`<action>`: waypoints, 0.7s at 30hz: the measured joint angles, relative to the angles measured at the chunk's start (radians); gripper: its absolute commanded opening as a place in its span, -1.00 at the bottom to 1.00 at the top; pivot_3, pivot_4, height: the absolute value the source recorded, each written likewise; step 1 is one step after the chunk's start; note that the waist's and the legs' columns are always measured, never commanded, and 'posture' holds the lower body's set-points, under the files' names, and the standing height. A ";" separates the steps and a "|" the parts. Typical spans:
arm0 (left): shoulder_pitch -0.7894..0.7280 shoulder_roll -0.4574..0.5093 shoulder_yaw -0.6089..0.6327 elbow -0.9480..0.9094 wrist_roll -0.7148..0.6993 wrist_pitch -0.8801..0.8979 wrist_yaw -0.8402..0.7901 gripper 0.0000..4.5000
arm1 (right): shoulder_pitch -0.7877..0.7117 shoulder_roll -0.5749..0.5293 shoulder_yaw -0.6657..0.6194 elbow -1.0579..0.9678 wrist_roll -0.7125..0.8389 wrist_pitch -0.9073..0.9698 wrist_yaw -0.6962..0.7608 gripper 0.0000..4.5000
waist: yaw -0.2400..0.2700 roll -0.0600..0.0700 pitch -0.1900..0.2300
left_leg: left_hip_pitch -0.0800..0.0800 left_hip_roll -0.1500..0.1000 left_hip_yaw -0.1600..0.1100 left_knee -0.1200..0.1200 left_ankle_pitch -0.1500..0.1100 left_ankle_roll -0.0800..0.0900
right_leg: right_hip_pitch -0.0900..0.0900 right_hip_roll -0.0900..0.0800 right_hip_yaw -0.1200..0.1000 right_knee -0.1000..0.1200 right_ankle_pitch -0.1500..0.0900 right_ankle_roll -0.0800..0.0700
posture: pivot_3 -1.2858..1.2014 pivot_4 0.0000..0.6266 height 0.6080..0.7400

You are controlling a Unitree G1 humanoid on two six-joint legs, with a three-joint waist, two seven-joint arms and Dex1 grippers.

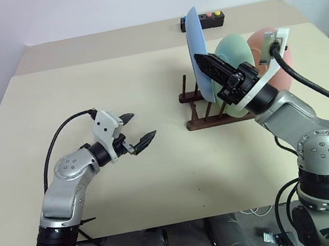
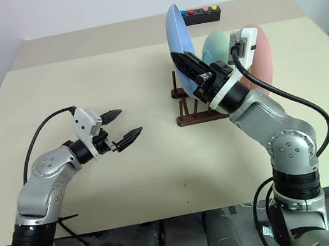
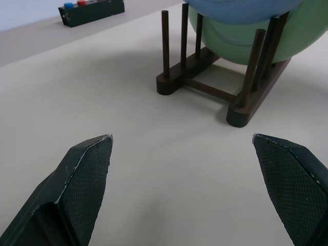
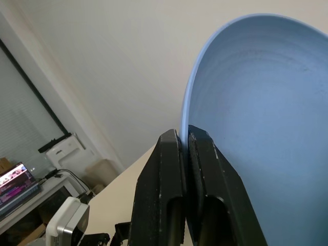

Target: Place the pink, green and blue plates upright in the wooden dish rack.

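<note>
**Blue plate clamped upright at the rack; pink and green already slotted**

Largest first: beige table (image 1: 159,162), carrying everything. Landmark for all places below: wooden dish rack (image 1: 205,119), dark brown, standing on the table's right half, pegs upright.

Pink plate (image 1: 285,66): upright in the rack, at its far-right end, partly hidden behind the right arm's wrist.

Green plate (image 1: 235,53): upright in the rack, just left of the pink one, between pegs; lower edge seen sitting low between the rails from the left wrist view.

Blue plate (image 2: 179,37): upright, edge-on to the head camera, at the rack's left part, just left of the green plate; top rim well above the pegs. Cannot tell whether its lower edge rests on the rails.

Right hand (image 1: 205,62): fingers (image 4: 164,174) pressed together on the blue plate's rim, one either side, reaching in from the rack's front.

Left hand (image 1: 139,129): fingers spread wide, nothing between them, above bare table well to the left of the rack, pointing toward it.

Small black box with coloured buttons (image 1: 204,21): on the table behind the rack, near the far edge.
</note>
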 measured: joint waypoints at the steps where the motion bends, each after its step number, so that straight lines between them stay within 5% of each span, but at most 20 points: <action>1: 0.000 0.000 0.000 0.000 0.000 0.000 0.000 0.99 | -0.001 -0.001 0.000 0.000 0.000 -0.001 0.003 -1.00 | 0.000 0.000 0.000 | 0.000 0.000 0.000 0.000 0.000 0.000 | 0.000 0.000 0.000 0.000 0.000 0.000 | 0.03 -0.52 1.00; 21: -0.001 -0.004 0.000 0.000 0.013 0.000 -0.004 0.99 | -0.011 -0.007 0.004 -0.021 0.072 -0.007 0.025 -1.00 | 0.001 0.000 0.000 | 0.000 0.000 0.000 0.000 0.000 0.000 | 0.000 0.000 0.000 0.000 0.000 0.000 | 0.03 -0.52 1.00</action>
